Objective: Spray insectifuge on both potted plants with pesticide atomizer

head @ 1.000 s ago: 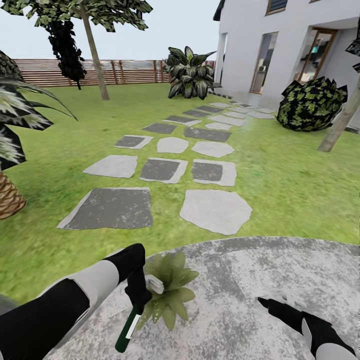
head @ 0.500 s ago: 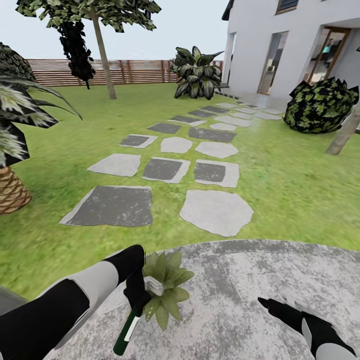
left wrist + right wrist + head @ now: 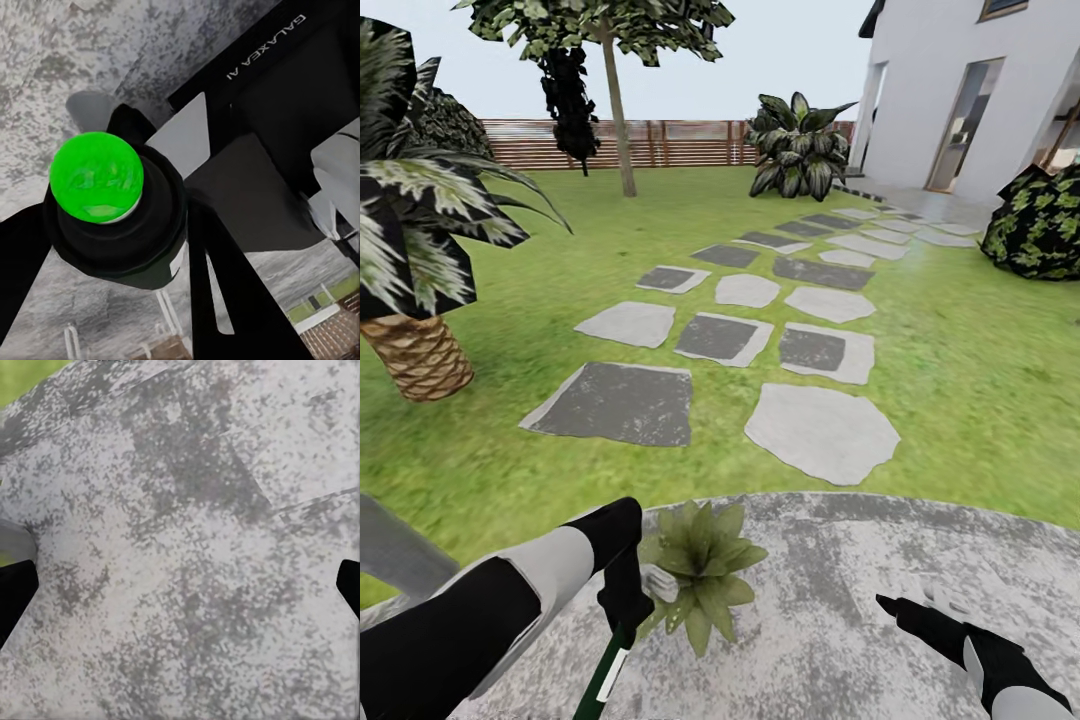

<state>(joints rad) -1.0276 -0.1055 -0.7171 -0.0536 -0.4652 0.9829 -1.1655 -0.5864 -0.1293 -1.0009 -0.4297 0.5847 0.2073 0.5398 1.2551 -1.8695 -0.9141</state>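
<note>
The dark green spray bottle with a black top and bright green cap is clamped in the left gripper, its nozzle just beside a low rosette of pointed green leaves on the round mottled grey patio. The right gripper hangs over bare paving, fingers spread wide and holding nothing. Beyond lie grey stepping stones across green lawn.

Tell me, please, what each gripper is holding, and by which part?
The left gripper holds the atomizer near its black top, body hanging down. The right gripper holds nothing.
</note>
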